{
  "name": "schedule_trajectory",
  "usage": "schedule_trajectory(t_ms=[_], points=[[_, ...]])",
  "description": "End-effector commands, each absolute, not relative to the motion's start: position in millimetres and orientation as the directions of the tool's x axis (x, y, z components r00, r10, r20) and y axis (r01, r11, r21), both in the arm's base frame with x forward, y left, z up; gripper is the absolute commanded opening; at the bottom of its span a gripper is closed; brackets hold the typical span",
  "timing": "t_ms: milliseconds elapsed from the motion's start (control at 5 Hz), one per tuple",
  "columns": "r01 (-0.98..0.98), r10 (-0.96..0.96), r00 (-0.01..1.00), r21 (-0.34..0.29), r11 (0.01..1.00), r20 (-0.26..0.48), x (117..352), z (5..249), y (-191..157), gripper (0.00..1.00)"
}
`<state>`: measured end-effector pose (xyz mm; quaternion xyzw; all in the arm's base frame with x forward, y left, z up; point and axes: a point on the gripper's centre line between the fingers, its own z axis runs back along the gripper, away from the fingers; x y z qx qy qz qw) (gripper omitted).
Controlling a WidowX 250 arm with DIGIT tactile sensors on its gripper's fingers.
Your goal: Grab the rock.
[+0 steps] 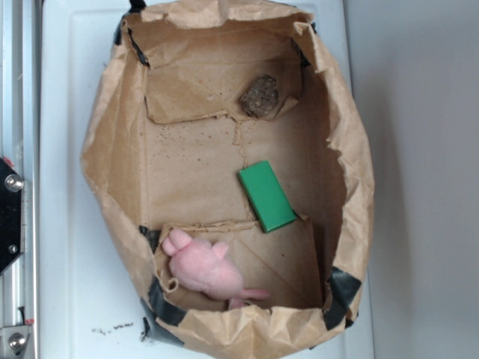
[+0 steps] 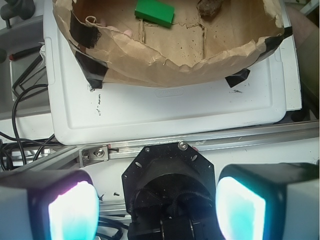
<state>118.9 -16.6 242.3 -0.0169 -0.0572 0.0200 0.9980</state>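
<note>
**Observer:** Count first. What is in the bag?

**Gripper:** Three loose items inside one crumpled brown paper bag (image 1: 112,149) with its walls rolled down and black tape at the corners. One small lumpy brown-grey speckled rock (image 1: 260,96), one flat green rectangular block (image 1: 267,196), one pink plush toy (image 1: 203,268). The bag sits on one white plastic tray (image 1: 63,187).

**Observer:** Where does the rock lie?

**Gripper:** Exterior view: at the far end of the bag floor, on a folded paper flap, near the right-hand wall. The block is mid-floor, well apart from it; the plush is at the opposite end. Wrist view: the rock (image 2: 210,7) is cut by the top edge, right of the block (image 2: 155,11).

**Observer:** Its long axis?

**Gripper:** Roundish, only slightly elongated. Exterior view, the longer dimension runs diagonally, lower left to upper right. No end I could call a point.

**Observer:** Your jaws?

**Gripper:** My gripper (image 2: 156,207) is spread wide, nothing between the fingers. The two pads (image 2: 72,212) glow at the bottom corners of the wrist view, outside the bag, short of the tray's near edge and an aluminium rail (image 2: 225,141).
</note>
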Motion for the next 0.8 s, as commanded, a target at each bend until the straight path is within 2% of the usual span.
schedule_trajectory(t_ms=[0, 200, 400, 600], points=[[-0.038, 0.042, 0.993, -0.036, 0.999, 0.114, 119, 242, -17, 1.00], [-0.116, 0.119, 0.979, -0.027, 0.993, 0.168, 151, 230, -17, 1.00], [-0.216, 0.208, 0.954, 0.011, 0.976, 0.217, 181, 208, -11, 1.00], [-0.266, 0.262, 0.932, -0.020, 0.964, 0.250, 202, 186, 2, 1.00]])
